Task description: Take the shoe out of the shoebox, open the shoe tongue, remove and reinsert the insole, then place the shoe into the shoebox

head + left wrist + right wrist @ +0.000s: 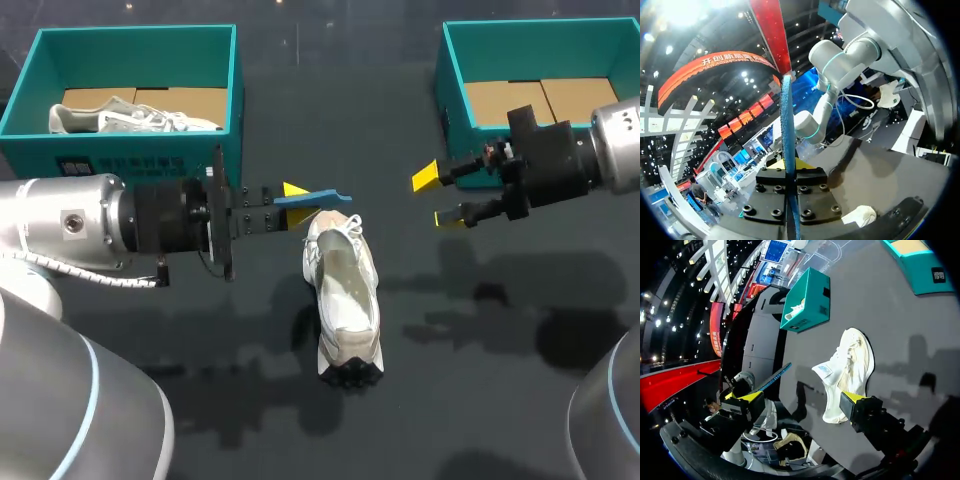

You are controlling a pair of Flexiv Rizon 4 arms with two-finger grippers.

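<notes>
In the head view, the left gripper is seen a little left of the table's middle, clenched on a thin blue insole, which is held edge-on and points right. The white shoe lies on the dark table just near of the insole's free end, with its opening upward, its toe at the far end and its heel at the near end. The right gripper is held released to the right of the shoe and well apart from it, its yellow tips spread and nothing between them. A teal left shoebox stands at the far left with a second shoe inside, and a teal right shoebox stands at the far right, only its cardboard floor being shown. In the left wrist view, the insole is seen clamped between the closed fingers and standing straight out ahead of them, while part of the shoe is shown beside the gripper. In the right wrist view, the spread fingers frame the shoe lying ahead on the table, with the blue insole beside it and the left shoebox farther off.
</notes>
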